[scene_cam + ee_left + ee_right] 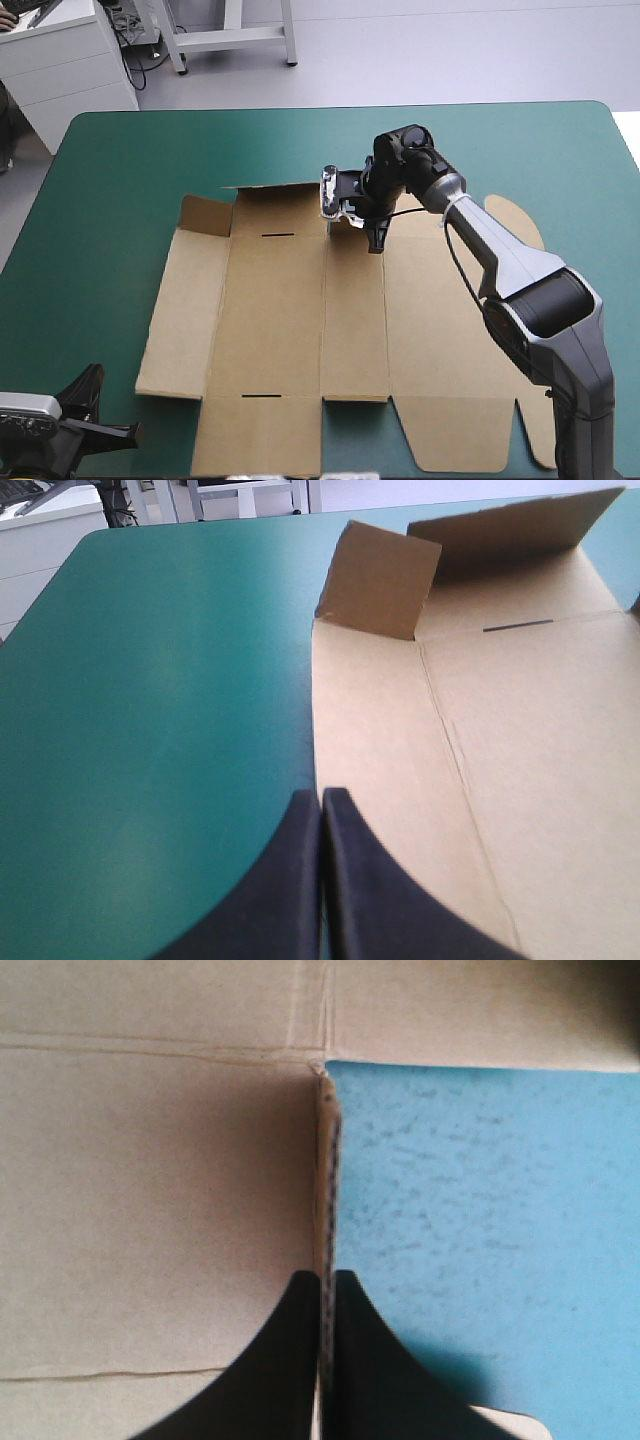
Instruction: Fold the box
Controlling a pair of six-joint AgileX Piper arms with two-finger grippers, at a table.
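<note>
Box point(290, 330): brown, centre of teal-green cover point(120, 150), mostly flat; flaps at 11 and 12 o'clock raised.
Right gripper point(378, 243): pinched onto a 12 o'clock flap edge.
Left gripper point(322, 798): closed, empty, at box's 7 o'clock.
Progress: judged early; walls and tucking outstanding.

Grey floor point(450, 50); white drawer cabinet point(65, 70), white frame legs point(230, 38).

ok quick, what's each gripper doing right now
left gripper: shut, holding nothing
right gripper: shut on an edge of the box
</note>
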